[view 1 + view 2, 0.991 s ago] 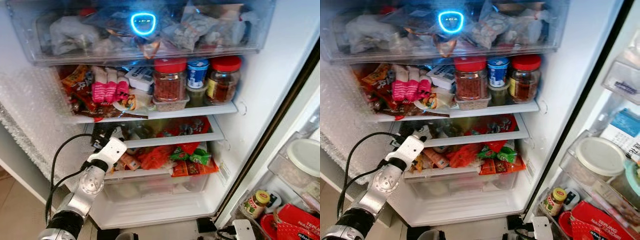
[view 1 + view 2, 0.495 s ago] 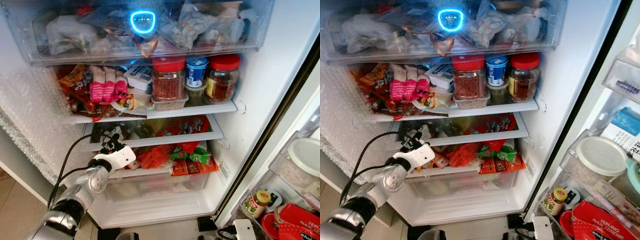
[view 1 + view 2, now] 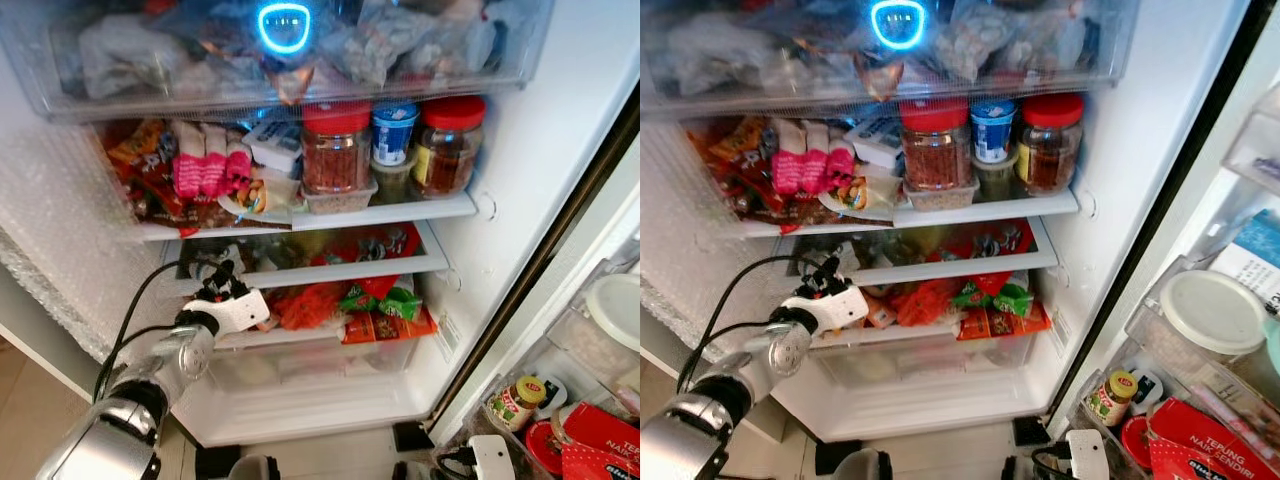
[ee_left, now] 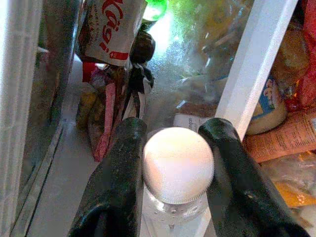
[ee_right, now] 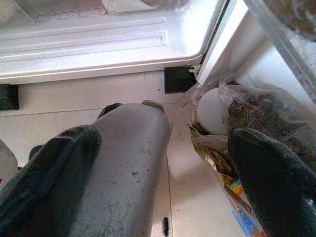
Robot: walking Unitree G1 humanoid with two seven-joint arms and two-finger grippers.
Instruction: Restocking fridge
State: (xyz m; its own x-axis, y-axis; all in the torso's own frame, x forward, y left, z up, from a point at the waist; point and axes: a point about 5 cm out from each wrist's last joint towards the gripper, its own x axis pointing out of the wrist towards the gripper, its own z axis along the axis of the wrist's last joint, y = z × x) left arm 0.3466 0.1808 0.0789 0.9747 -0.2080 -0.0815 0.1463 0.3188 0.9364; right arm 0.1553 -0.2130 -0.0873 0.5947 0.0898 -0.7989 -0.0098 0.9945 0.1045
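Left wrist: pincer (image 4: 173, 133) round white-capped bottle (image 4: 177, 165).

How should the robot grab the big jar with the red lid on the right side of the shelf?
Probably round the glass body of the right red-lidded jar, below its lid, coming straight in from the open front. It stands upright at the shelf's front edge; the blue-lidded tub crowds its left and the drawer hangs just above.

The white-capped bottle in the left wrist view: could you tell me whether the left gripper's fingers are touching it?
Touching. The left wrist view shows the left gripper with both black fingers pressed against the sides of the white-capped bottle, no gap.
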